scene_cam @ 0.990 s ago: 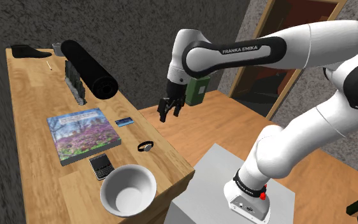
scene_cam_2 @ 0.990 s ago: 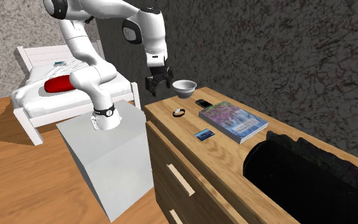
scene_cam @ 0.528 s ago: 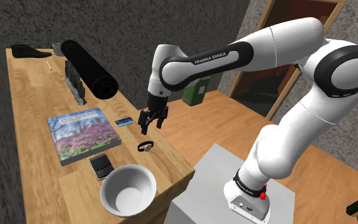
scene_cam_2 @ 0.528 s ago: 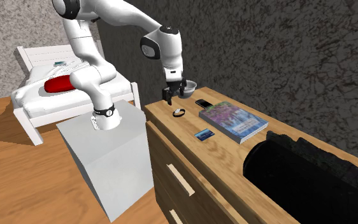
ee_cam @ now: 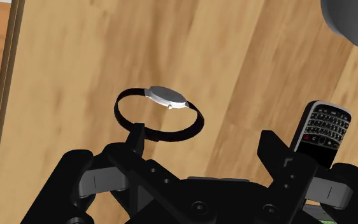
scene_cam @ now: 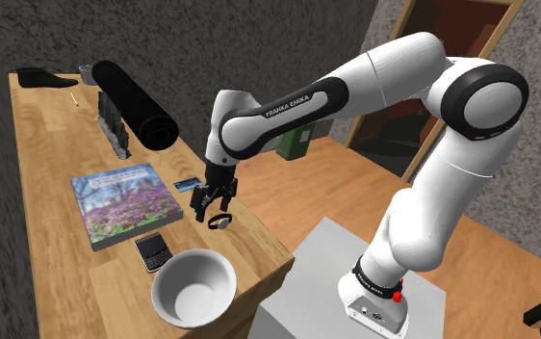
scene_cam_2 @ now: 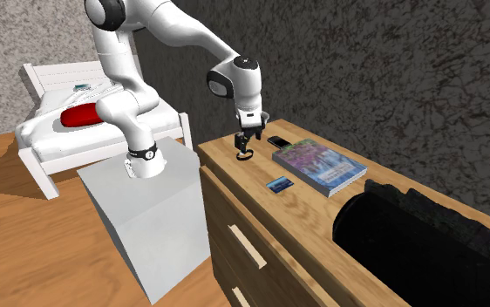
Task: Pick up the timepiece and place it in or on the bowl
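Note:
The timepiece is a small wristwatch (scene_cam: 220,222) with a black band and a silver face, lying on the wooden top (scene_cam: 52,164) near its edge. My black gripper (scene_cam: 211,204) hangs open just above it. In the wrist view the watch (ee_cam: 162,108) lies ahead of one finger (ee_cam: 136,137), while the gripper (ee_cam: 204,143) holds nothing. A white bowl (scene_cam: 193,286) stands at the near end of the top, past the watch. In the second exterior view the gripper (scene_cam_2: 245,144) hovers over the watch (scene_cam_2: 246,157), partly covering the bowl (scene_cam_2: 264,115) behind.
A dark phone (scene_cam: 153,251) lies between the bowl and a flowery book (scene_cam: 126,202). A blue card (scene_cam: 189,184) sits beside the book. Farther along are a black roll (scene_cam: 134,103), a grey object (scene_cam: 115,127) and a dark shoe (scene_cam: 38,77). The stand (scene_cam: 355,279) adjoins the top.
The arm has swung down from beyond the table edge, moving the open gripper over the top to just above the watch. Nothing on the table has moved.

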Tool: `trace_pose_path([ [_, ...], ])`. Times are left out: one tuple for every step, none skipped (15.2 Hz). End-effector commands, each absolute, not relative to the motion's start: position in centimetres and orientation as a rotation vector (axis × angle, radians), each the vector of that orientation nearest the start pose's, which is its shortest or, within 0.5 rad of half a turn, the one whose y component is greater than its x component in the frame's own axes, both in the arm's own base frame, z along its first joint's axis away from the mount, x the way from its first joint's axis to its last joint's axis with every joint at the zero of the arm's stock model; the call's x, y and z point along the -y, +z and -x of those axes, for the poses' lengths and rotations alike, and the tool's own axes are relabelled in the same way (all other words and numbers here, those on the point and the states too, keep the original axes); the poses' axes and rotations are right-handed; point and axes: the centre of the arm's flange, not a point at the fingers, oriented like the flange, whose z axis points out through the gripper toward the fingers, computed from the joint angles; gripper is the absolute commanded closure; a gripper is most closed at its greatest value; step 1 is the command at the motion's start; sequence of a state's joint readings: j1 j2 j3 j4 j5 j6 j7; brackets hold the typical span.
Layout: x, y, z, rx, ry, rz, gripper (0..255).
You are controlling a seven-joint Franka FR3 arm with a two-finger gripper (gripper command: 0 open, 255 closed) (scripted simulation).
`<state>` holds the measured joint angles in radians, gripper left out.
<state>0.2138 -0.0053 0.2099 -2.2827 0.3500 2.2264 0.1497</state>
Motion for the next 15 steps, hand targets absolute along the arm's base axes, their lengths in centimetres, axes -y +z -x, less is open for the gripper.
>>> trace_pose_path([
  [-22.18,34.32,-45.86,0.075,0.181,2.890,0],
  [-22.31,33.82,-45.79,0.075,0.181,2.890,0],
  [-22.38,33.52,-45.75,0.075,0.181,2.890,0],
  [-22.38,33.52,-45.75,0.075,0.181,2.890,0],
  [-22.38,33.52,-45.75,0.075,0.181,2.890,0],
  [-22.38,33.52,-45.75,0.075,0.181,2.890,0],
  [-22.38,33.52,-45.75,0.075,0.181,2.890,0],
  [-22.38,33.52,-45.75,0.075,0.181,2.890,0],
  [-22.38,33.52,-45.75,0.075,0.181,2.890,0],
  [-22.38,33.52,-45.75,0.075,0.181,2.890,0],
  [-22.38,33.52,-45.75,0.075,0.181,2.890,255],
  [-22.38,33.52,-45.75,0.075,0.181,2.890,255],
  [-22.38,33.52,-45.75,0.075,0.181,2.890,255],
  [-22.37,33.52,-45.75,0.075,0.181,2.890,255],
  [-22.37,33.52,-45.75,0.075,0.181,2.890,255],
])
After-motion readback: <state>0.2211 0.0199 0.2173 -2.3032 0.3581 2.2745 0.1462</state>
